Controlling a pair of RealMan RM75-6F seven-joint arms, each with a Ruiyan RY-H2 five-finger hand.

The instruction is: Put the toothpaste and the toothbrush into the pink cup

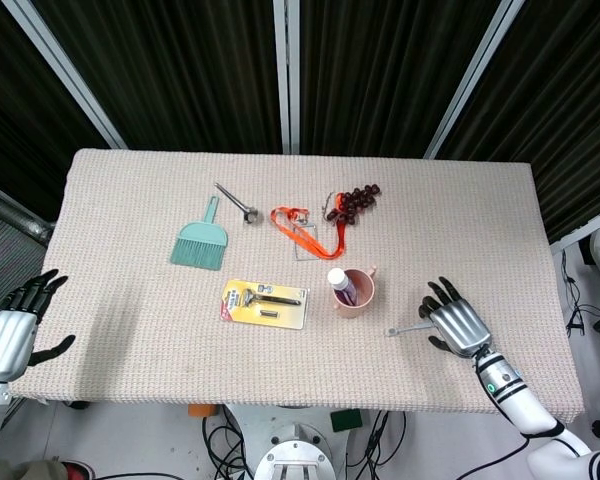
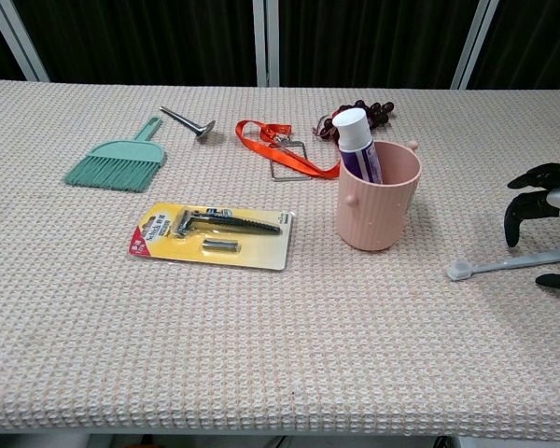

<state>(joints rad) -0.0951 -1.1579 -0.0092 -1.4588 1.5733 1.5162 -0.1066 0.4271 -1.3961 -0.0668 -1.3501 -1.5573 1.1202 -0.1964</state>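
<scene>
Head view: toothpaste (image 1: 337, 281) stands in pink cup (image 1: 358, 293) mid-surface. Toothbrush (image 1: 408, 327) lies flat just right of cup; right hand (image 1: 452, 322) over its handle end, fingers spread, grasping nothing. Left hand (image 1: 12, 333) off surface's edge, fingers released.

Chest view: right hand (image 2: 546, 207) w/ fingers (image 2: 515, 217) arched above toothbrush (image 2: 509, 263), not closed on it.

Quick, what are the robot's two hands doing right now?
Left hand: open, holding nothing, off the table's left edge.
Right hand: open, fingers spread over the toothbrush, not gripping it.
</scene>
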